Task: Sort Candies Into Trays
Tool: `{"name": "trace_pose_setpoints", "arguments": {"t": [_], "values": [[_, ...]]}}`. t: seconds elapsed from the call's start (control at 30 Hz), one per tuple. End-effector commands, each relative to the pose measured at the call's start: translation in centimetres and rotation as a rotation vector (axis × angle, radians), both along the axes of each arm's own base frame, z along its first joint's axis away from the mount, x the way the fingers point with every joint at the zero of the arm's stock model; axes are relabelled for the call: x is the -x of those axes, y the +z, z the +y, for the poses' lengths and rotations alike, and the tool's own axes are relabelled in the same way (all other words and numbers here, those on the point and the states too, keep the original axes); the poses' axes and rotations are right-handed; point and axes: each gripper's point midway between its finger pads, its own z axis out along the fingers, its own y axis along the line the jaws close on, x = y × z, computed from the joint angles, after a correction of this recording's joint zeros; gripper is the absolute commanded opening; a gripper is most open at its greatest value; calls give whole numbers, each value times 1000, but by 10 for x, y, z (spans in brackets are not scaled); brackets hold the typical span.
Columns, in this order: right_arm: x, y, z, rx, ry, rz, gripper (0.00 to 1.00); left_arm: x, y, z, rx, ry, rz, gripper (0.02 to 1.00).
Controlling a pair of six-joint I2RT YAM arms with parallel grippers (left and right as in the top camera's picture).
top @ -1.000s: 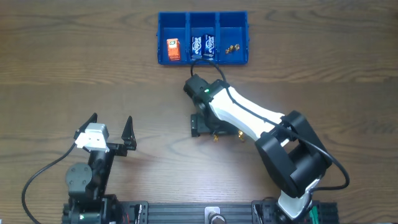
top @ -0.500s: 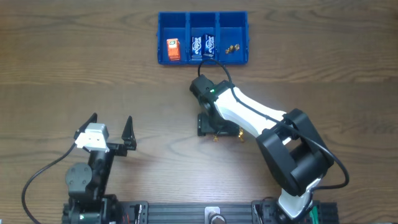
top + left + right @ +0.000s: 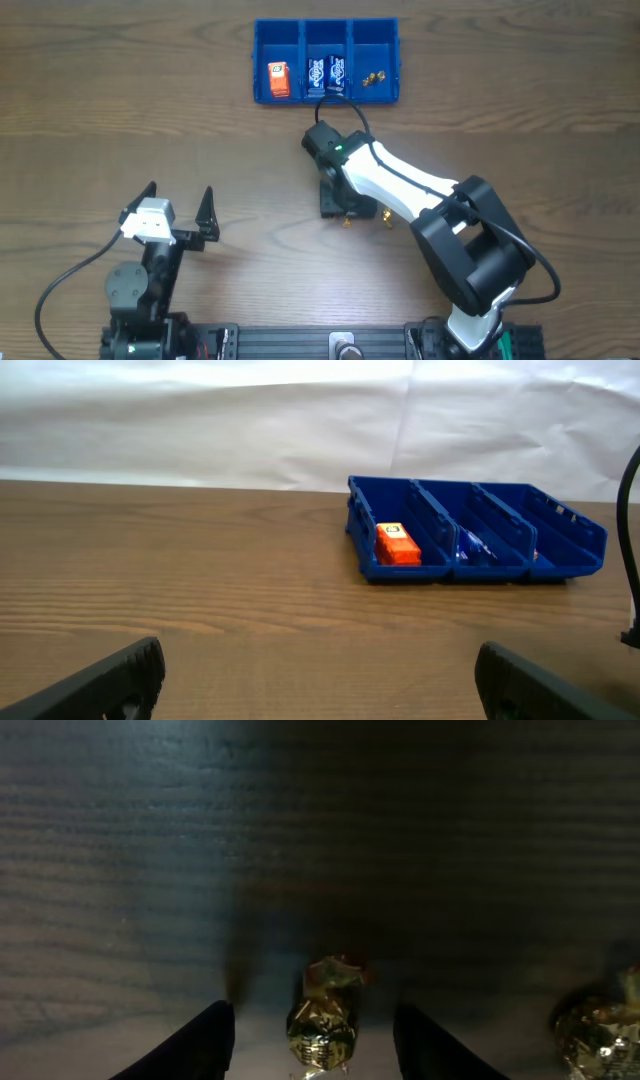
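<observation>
A gold foil candy (image 3: 322, 1021) lies on the wood between the two spread fingers of my right gripper (image 3: 313, 1045), which is open and low over the table. From above, that gripper (image 3: 340, 205) sits below the blue three-compartment tray (image 3: 326, 26), with the candy (image 3: 347, 221) at its tip. A second gold candy (image 3: 385, 216) (image 3: 598, 1033) lies just beside it. The tray holds an orange candy (image 3: 279, 80) on the left, blue candies (image 3: 326, 73) in the middle and gold candies (image 3: 374, 77) on the right. My left gripper (image 3: 180, 205) (image 3: 320, 680) is open and holds nothing, near the left arm's base.
The tray (image 3: 470, 545) stands at the far side of the wooden table, in front of a white backdrop. A black cable (image 3: 340, 112) runs from the right wrist up to the tray's front edge.
My right gripper has shifted slightly to the right, closer over the gold candy. The left arm has stayed still.
</observation>
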Motion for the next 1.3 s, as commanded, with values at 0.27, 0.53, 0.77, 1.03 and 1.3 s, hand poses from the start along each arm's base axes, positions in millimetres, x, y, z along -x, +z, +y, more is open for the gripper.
{"name": "trace_pose_setpoints", "arguments": {"t": [0.27, 0.53, 0.77, 1.03, 1.3], "values": [[4, -6, -3, 20, -2, 22, 356, 1, -16, -2, -12, -16, 44, 998], [5, -6, -4, 23, -2, 25, 275, 1, -16, -2, -12, -16, 44, 996], [2, -6, -2, 15, -2, 14, 167, 1, -16, -2, -13, -16, 43, 996], [-25, 37, -1, -22, 13, -136, 154, 1, -16, -2, -13, -17, 44, 998], [-132, 167, -27, -53, -29, -430, 139, 1, -16, -2, -12, -16, 44, 996]]}}
